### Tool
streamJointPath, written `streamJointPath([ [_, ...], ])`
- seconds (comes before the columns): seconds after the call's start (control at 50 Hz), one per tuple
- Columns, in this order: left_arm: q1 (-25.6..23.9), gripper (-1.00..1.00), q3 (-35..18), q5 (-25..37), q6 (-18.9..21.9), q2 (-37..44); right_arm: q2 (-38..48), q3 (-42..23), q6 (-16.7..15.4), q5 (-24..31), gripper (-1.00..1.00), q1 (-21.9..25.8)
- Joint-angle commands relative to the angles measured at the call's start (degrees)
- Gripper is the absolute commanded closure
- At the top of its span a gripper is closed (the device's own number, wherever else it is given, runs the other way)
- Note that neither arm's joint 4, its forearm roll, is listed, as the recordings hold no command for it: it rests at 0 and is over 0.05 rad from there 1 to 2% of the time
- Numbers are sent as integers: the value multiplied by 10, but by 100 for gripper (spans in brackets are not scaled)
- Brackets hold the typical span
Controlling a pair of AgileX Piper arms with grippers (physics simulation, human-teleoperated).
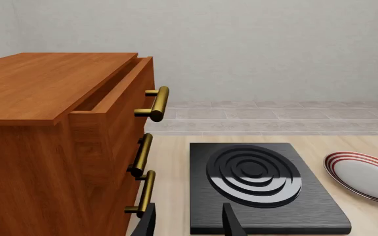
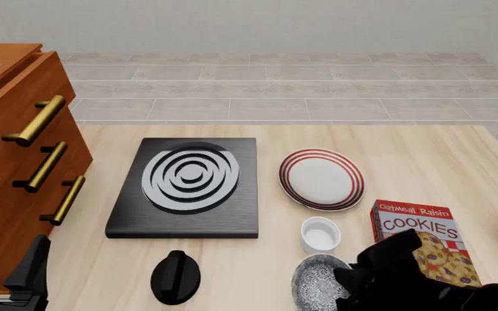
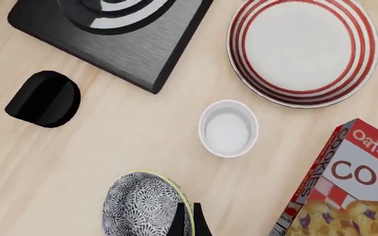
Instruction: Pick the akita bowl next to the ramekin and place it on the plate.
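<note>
**Right gripper pinched the akita bowl's rim near the ramekin**

Right gripper (image 3: pixel 187 219) was nearly closed, its two dark fingers set to either side of the rim of the akita bowl (image 3: pixel 143 206), with hardly any gap between them. In the front view the bowl (image 2: pixel 318 282) sat at the near edge of the table (image 2: pixel 422 162), partly hidden under the right arm. Whether it rested on the wood or had been raised off it could not be told.

Just beyond the bowl stood the ramekin (image 2: pixel 320 234), upright and apart from it. Farther back lay the plate (image 2: pixel 321 179), bare, with a black burner (image 2: pixel 185 186) to its left and a black knob (image 2: pixel 176 276) nearer the camera. A cookies box (image 2: pixel 422 240) lay flat to the right of the ramekin.

Left gripper (image 1: pixel 187 223) hung beside the wooden drawer cabinet (image 1: pixel 51 128), fingers spread apart and holding nothing.
</note>
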Motion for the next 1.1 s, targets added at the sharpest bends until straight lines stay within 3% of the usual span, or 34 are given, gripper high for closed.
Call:
streamJointPath([
  [0.02,0,-100,0,0,0,0,-35,-25,42,36,100,5],
  [0.28,0,-100,0,0,0,0,-66,-58,79,74,100,-2],
  [0.66,0,-100,0,0,0,0,-70,-85,89,88,100,-51],
  [1.0,0,-100,0,0,0,0,-45,-98,114,74,100,-75],
  [1.1,0,-100,0,0,0,0,-25,-102,138,59,100,-80],
])
